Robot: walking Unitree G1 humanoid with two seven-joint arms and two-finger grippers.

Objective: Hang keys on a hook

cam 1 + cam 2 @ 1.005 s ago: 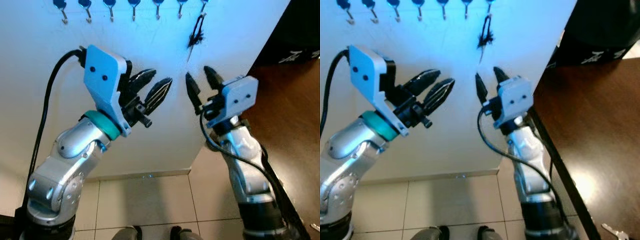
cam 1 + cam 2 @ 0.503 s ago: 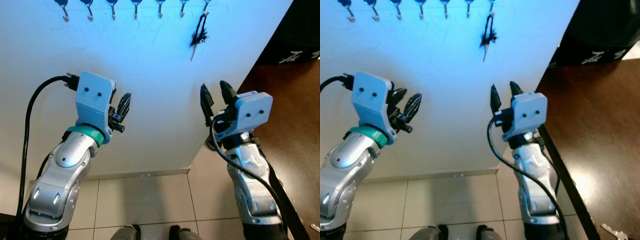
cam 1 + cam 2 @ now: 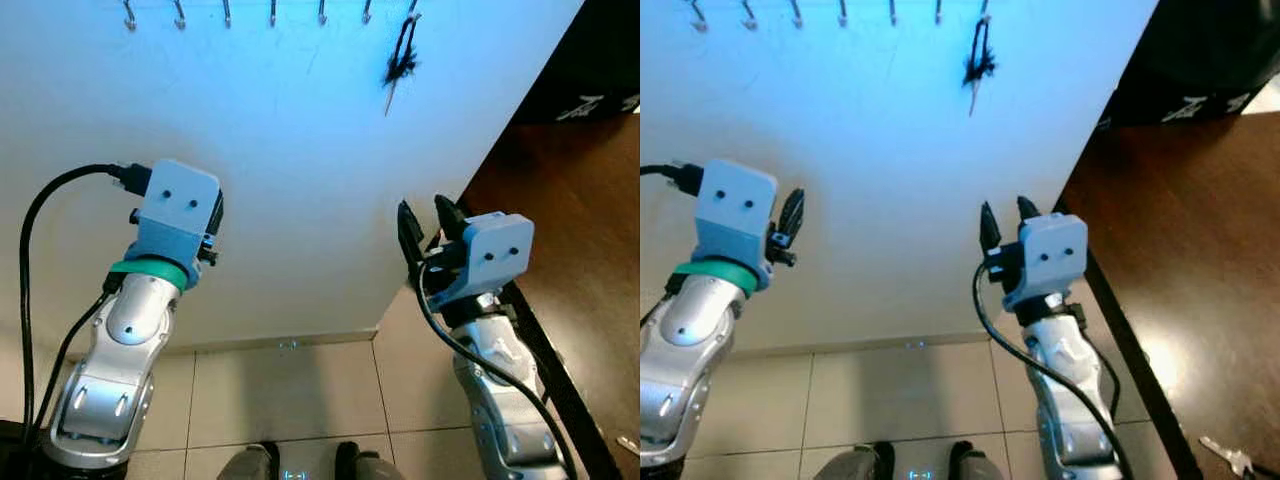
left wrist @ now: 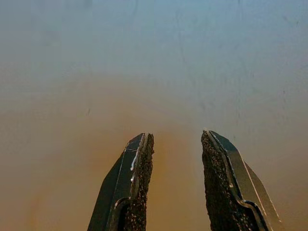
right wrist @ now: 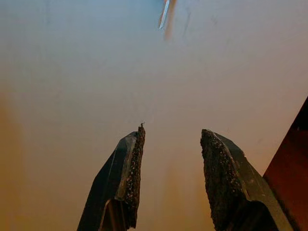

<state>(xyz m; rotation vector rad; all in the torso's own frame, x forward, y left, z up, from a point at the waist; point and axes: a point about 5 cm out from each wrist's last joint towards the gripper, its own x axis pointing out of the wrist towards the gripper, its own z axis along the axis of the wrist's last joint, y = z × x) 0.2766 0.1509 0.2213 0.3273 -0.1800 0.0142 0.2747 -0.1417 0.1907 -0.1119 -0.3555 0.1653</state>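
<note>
Silver arms — black cables, teal left-wrist ring (image 3: 149, 272).

Row of hooks (image 3: 272, 15) high on the wall (image 3: 290, 180), keys (image 3: 400, 62) hanging from the rightmost hook, table (image 3: 1180, 300) to the right, tiled floor (image 3: 280, 400) below, another key (image 3: 1223, 455) on the table's near edge

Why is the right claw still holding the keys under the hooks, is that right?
Not quite. The right claw is open and empty, as the right wrist view shows. The keys already hang from a hook above it.
</note>
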